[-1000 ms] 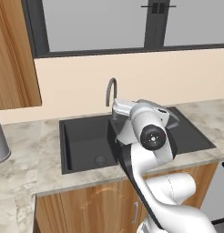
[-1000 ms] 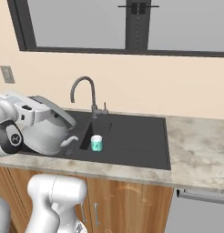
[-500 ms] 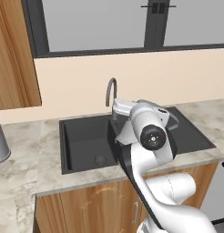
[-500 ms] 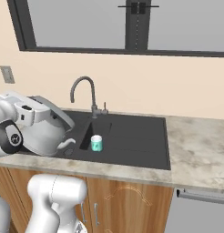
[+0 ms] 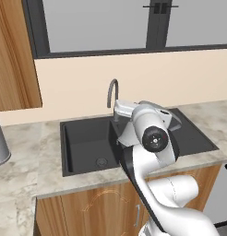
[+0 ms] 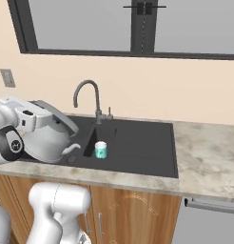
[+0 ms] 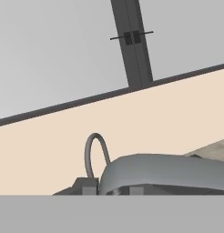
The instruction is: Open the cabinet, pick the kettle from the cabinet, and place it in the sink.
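Right base view: claw (image 6: 35, 114) clenched on kettle (image 6: 48, 138) handle, over sink (image 6: 138, 147).

No readable text, labels, brands or numbers appeared anywhere; the teal cup (image 6: 101, 149) in the sink (image 6: 138, 147) carried a pale mark too small to make out.

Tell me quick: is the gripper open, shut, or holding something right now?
Gripper: shut on the kettle, gripping its arched handle, over the sink.
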You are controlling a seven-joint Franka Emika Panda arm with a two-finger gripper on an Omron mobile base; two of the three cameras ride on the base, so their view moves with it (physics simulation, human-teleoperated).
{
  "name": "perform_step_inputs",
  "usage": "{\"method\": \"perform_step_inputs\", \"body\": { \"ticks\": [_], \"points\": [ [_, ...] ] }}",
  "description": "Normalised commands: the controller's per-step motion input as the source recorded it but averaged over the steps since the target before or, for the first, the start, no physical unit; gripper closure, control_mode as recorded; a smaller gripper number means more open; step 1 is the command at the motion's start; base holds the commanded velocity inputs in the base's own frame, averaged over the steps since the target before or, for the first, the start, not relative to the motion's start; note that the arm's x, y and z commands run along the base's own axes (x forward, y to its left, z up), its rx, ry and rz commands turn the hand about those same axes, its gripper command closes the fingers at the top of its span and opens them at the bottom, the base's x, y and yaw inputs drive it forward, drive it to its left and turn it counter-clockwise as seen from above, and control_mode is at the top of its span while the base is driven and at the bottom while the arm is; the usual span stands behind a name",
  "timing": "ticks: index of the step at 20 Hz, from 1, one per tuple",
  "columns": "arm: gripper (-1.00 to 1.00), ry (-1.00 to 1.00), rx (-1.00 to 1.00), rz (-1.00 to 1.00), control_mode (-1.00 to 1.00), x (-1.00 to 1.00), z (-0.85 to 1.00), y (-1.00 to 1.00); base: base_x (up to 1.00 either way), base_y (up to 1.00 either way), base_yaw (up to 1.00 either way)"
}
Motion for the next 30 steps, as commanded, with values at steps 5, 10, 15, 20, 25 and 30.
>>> {"method": "perform_step_inputs", "body": {
  "ticks": [5, 10, 15, 20, 25, 30],
  "points": [
    [1.0, 0.0, 0.0, 0.0, -1.0, 0.0, 0.0, 0.0, 0.0, 0.0, 0.0],
    [1.0, 0.0, 0.0, 0.0, -1.0, 0.0, 0.0, 0.0, 0.0, 0.0, 0.0],
    [1.0, 0.0, 0.0, 0.0, -1.0, 0.01, 0.0, 0.0, 0.0, 0.0, 0.0],
    [1.0, 0.12, -0.03, 0.0, -1.0, 0.19, 0.0, 0.08, 0.0, 0.0, 0.0],
    [1.0, 0.13, -0.08, 0.04, -1.0, 0.25, 0.01, 0.27, 0.0, 0.0, 0.0],
    [1.0, 0.04, -0.12, 0.12, -1.0, 0.16, -0.03, 0.33, 0.0, 0.0, 0.0]
  ]
}}
